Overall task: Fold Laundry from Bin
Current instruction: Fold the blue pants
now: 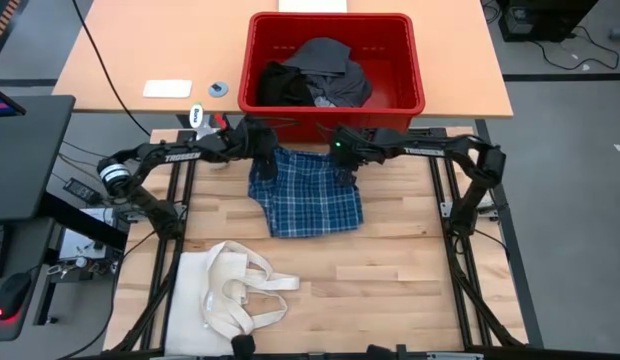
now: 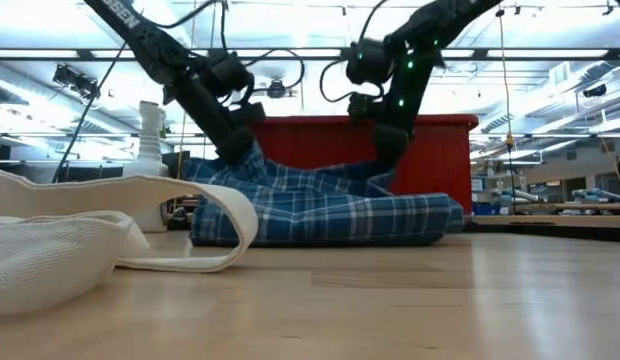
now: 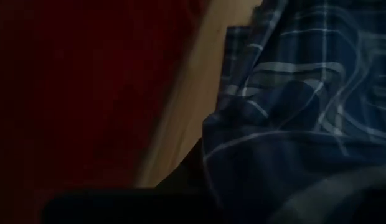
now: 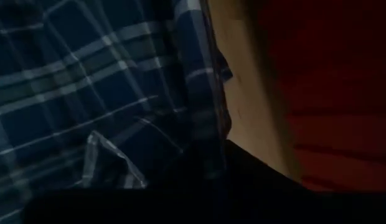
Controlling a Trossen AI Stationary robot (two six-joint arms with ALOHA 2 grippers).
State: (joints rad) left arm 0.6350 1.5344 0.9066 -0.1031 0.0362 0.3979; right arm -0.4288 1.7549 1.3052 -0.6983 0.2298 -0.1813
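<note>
High view: both claws, left claw [image 1: 258,150] and right claw [image 1: 342,158], are meeting the plaid shirt's [image 1: 308,196] far corners beside the bin [image 1: 335,62]. Low view: cloth is tenting under each; both are clamped on it. Advice: release evenly, keeping edges square.

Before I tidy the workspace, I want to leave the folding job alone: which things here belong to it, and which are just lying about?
Part of the job:
- blue plaid shirt on the table
- red bin
- dark garments in the bin

Just lying about:
- cream tote bag, at the near left corner
- white spray bottle
- white card on the far desk
- small round thing beside the card
</note>
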